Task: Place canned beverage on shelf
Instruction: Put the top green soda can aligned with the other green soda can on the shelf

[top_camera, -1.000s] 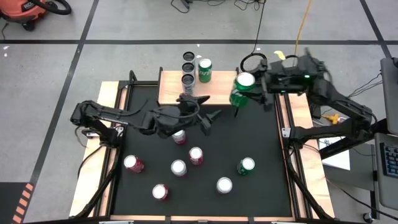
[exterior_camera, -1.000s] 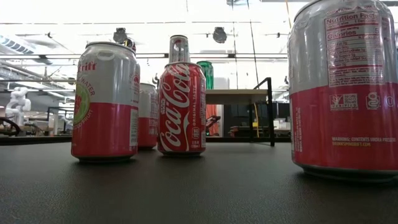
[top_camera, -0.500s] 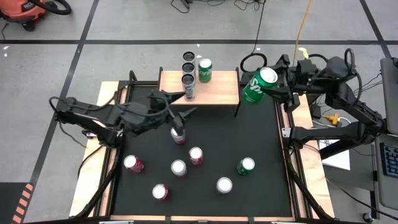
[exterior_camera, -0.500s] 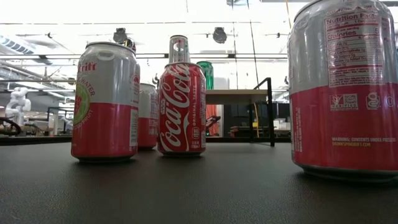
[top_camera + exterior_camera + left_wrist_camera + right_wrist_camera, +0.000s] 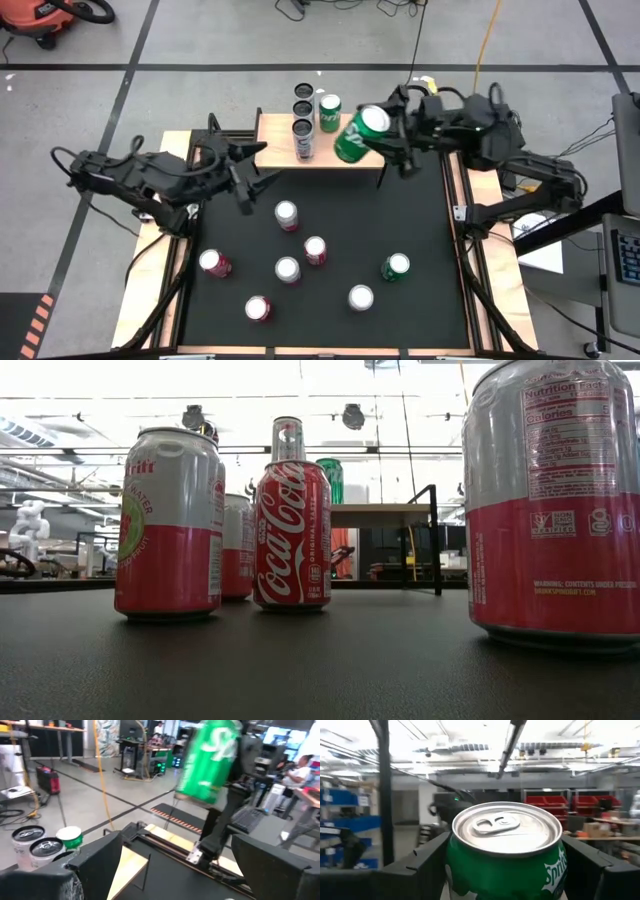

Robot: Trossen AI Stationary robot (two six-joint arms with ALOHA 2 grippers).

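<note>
Black tabletop (image 5: pixel 420 225) under bright workshop lights: green Sprite can (image 5: pixel 358 134), tilted and pinched in the right gripper (image 5: pixel 385 135), above the right half of the small wooden shelf (image 5: pixel 350 155). Already on the shelf, a green can (image 5: pixel 329 113) beside a row of three dark-topped cans (image 5: pixel 302 108). Left gripper (image 5: pixel 248 172) spread wide and empty at the shelf's left corner. Seven more cans upright on the mat, among them a red Coca-Cola can (image 5: pixel 292 534).

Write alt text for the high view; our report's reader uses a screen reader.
The right end effector holds a tilted green can over the shelf, where four cans already stand. The left end effector, open and empty, sits beside the shelf; seven cans stand on the black table.
</note>
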